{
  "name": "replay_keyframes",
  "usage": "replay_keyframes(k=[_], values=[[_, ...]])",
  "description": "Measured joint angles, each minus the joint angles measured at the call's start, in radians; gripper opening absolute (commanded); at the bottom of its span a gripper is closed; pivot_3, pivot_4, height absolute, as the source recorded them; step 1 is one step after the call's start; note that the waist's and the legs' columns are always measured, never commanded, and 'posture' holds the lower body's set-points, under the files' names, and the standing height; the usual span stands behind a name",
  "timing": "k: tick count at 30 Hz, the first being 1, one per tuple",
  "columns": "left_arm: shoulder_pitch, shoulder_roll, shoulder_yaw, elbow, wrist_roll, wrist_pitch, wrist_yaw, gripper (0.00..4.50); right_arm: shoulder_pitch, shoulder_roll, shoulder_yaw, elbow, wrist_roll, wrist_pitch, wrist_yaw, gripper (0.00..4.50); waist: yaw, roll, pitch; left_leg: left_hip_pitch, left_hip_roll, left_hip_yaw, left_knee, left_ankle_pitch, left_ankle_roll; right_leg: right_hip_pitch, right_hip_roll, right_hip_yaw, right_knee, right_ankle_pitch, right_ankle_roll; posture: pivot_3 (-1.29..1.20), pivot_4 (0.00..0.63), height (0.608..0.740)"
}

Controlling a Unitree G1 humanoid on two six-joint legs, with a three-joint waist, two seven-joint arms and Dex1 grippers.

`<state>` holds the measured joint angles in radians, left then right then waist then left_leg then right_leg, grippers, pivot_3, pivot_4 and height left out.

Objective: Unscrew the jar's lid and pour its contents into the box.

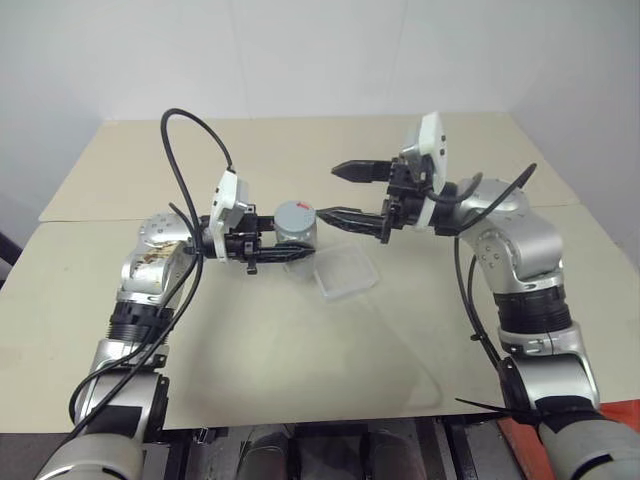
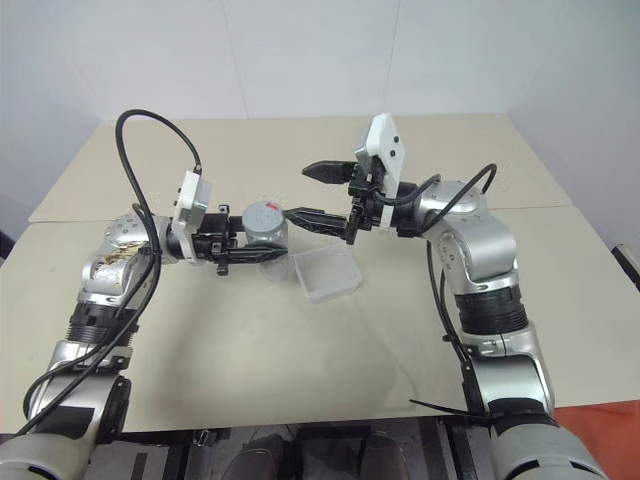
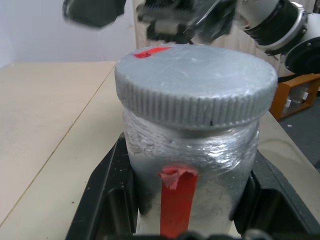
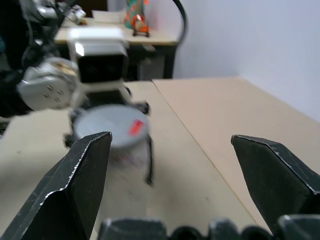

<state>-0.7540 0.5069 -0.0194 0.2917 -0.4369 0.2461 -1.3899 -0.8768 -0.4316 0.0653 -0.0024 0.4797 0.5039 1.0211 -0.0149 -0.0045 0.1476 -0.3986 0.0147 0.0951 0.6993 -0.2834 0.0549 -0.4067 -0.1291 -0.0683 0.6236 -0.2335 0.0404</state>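
My left gripper (image 1: 288, 243) is shut on the silvery-grey jar (image 1: 300, 234) and holds it upright above the table, its black fingers (image 3: 102, 195) pressed on both sides of the body. A red stripe (image 3: 177, 202) runs down the jar's side. The ribbed grey lid (image 3: 196, 86) with a small red mark sits on the jar. My right gripper (image 1: 340, 192) is open, level and pointing at the lid from the right, a short gap away, touching nothing. The clear box (image 1: 347, 272) lies on the table just below and right of the jar. The contents are hidden inside the jar.
The beige table (image 1: 300, 350) stretches wide around the box, with a seam running across it behind the arms. A white wall stands behind the table. Black cables loop over both wrists.
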Motion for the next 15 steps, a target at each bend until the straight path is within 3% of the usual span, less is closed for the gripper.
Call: replay_keyframes(k=[15], values=[[-0.032,-0.032,-0.005,0.040,0.006,-0.004,-0.001,1.96,-0.058,0.121,0.117,0.060,-0.105,-0.025,-0.053,4.46,-0.002,0.000,0.000,0.000,0.000,0.000,0.000,0.000,0.000,0.000,0.000,0.000,0.000,0.000,0.000,0.00,0.150,0.740]])
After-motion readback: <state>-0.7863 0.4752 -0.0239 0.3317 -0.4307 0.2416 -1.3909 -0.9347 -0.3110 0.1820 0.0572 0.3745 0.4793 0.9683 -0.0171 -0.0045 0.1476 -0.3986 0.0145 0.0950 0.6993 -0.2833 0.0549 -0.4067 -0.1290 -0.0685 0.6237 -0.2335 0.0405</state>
